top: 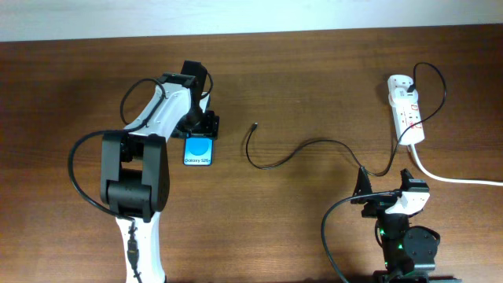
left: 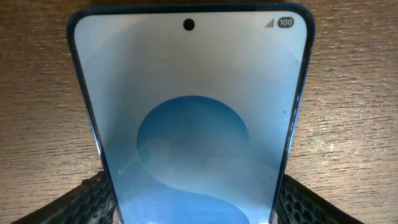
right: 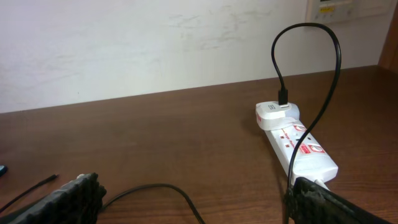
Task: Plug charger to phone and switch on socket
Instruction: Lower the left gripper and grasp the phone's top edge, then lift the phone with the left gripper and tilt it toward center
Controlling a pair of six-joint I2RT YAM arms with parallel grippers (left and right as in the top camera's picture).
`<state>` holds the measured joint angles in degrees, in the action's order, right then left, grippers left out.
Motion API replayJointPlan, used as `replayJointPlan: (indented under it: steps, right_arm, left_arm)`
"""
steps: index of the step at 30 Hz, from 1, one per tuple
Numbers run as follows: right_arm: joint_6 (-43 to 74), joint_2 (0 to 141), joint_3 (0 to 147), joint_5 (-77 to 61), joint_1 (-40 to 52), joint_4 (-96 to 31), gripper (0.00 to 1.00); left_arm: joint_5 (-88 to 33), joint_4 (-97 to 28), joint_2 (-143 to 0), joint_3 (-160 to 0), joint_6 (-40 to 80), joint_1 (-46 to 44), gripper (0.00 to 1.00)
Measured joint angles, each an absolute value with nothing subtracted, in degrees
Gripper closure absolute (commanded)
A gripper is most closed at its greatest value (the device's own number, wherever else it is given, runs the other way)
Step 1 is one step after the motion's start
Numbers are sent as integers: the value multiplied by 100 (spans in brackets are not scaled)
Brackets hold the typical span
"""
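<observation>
The phone [top: 199, 150] lies flat on the table, blue screen up, and fills the left wrist view [left: 193, 93]. My left gripper [top: 201, 127] [left: 198, 208] has a finger against each long side of the phone's middle part. The charger's black cable [top: 314, 142] runs from a white adapter on the socket [top: 407, 110] across the table to its plug tip [top: 255, 126], which lies loose to the right of the phone. My right gripper [top: 387, 193] [right: 205, 202] is open and raised near the front edge, with the cable [right: 155, 186] lying below its fingers. The socket [right: 301, 149] is ahead of it to the right.
The socket's thick white cord [top: 456, 178] leaves toward the right edge. The cable loops up above the adapter [right: 277, 115]. A pale wall stands behind the table's far edge [right: 155, 50].
</observation>
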<state>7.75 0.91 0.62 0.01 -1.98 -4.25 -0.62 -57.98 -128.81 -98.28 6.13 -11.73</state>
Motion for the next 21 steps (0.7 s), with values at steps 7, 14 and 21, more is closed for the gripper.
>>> replayJointPlan:
  steps: [7, 14, 21]
  right_arm:
    - [775, 91, 62, 1, -198, -425, 2]
    - [775, 91, 62, 1, -198, -425, 2]
    - [777, 91, 62, 1, -198, -425, 2]
  left_arm:
    - [-213, -6333, -13080, -10283, 650, -1164, 31]
    - [-526, -7271, -13190, -12077, 655, -1166, 59]
    - [-1354, -7002, -13190, -12162, 1186, -1168, 100]
